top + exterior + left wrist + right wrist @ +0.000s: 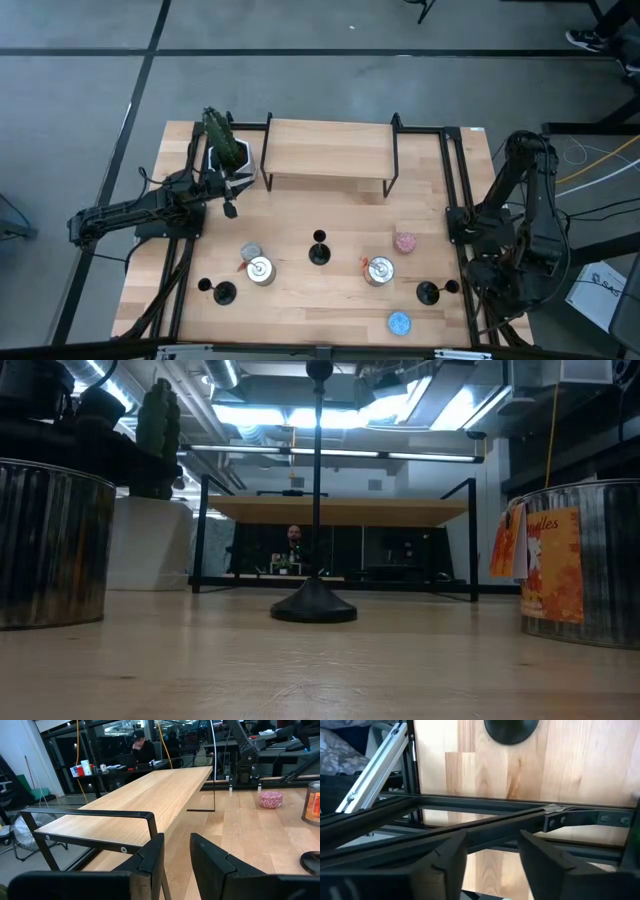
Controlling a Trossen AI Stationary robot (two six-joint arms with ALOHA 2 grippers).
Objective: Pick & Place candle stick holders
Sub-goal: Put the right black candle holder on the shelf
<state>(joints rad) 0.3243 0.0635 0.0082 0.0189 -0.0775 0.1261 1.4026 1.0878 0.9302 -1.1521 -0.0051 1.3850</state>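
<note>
Three candle stick holders stand on the table [300,300], none held: the middle holder [319,252] upright in front of the wooden shelf [328,148], the left holder [223,293] near the front left edge, the right holder [428,292] near the front right edge. Which of them already stand in their final spots cannot be told, so progress is uncertain; judged from this, placement is either finished or between picks. The right gripper [490,857] hangs over the dark frame rail [520,820] at the table's right edge, fingers spread apart and empty, with the right holder's base just beyond them. The left gripper [175,852] hovers beside the shelf's left end, fingers narrowly parted with nothing between them, well apart from any holder. Two silver tins [260,270] and [379,270] flank the middle holder; a pink item [405,242] and a blue one [399,323] lie near the right holder. Open room lies mid-table; the shelf legs and side rails crowd both grippers.
</note>
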